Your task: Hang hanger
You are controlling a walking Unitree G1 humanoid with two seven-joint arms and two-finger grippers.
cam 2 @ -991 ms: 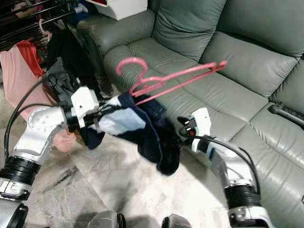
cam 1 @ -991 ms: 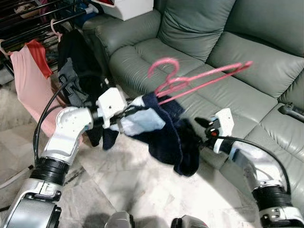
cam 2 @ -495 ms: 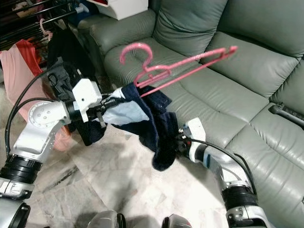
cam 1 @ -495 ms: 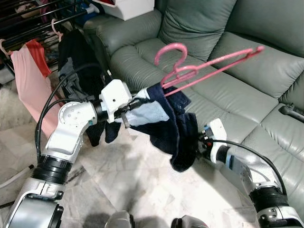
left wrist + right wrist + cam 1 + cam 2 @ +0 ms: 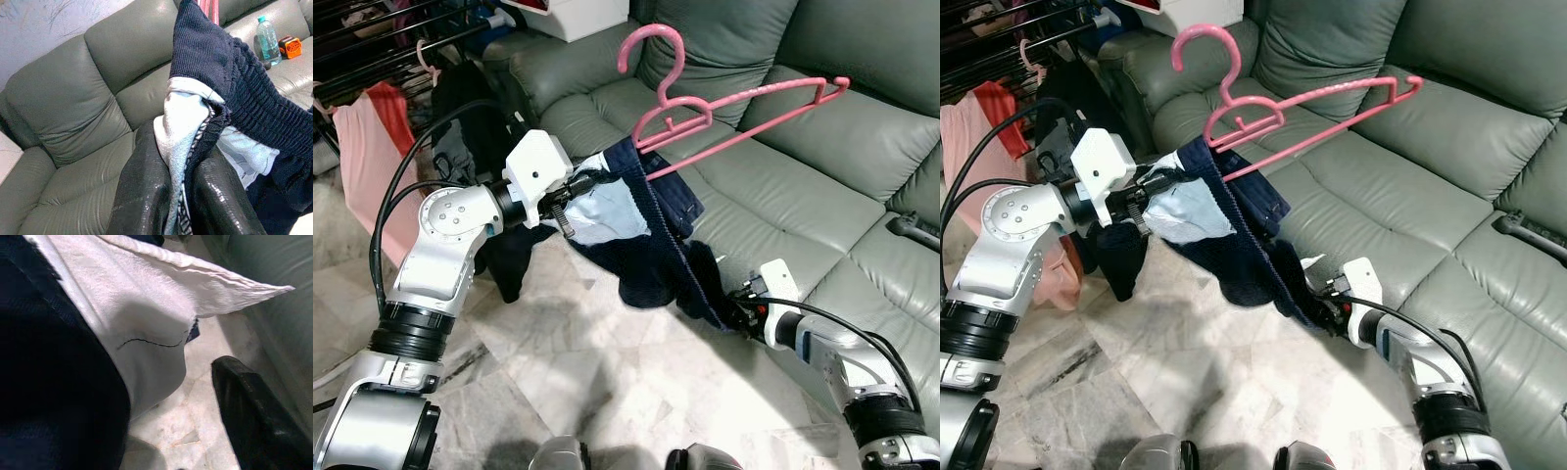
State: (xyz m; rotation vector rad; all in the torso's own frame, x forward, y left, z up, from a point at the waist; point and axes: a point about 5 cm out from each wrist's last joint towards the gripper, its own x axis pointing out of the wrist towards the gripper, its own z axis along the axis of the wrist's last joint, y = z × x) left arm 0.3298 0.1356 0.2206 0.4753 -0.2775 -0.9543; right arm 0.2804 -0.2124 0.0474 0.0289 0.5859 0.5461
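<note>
A pink plastic hanger point(image 5: 744, 108) is up over the sofa with its hook pointing upward. A navy knit garment point(image 5: 656, 245) with a pale lining hangs from it. My left gripper point(image 5: 570, 194) is shut on the garment's upper edge just below the hanger. In the left wrist view both black fingers point(image 5: 146, 171) clamp the navy and white cloth point(image 5: 220, 63). The garment's lower end is drawn out slantwise to my right gripper point(image 5: 736, 311), low by the sofa's front. In the right wrist view the dark cloth and white lining point(image 5: 146, 298) lie right before the camera.
A grey-green leather sofa point(image 5: 783, 186) spans the back and right, with a black object point(image 5: 915, 227) on its seat. A drying rack with a pink garment point(image 5: 372, 157) and dark clothes point(image 5: 475, 108) stands at the left. Pale marble floor point(image 5: 587, 372) lies below.
My left gripper has lifted the hanger and garment higher and leftward, so the hook now stands upright. My right arm dropped low, and the garment's lower end now stretches toward it.
</note>
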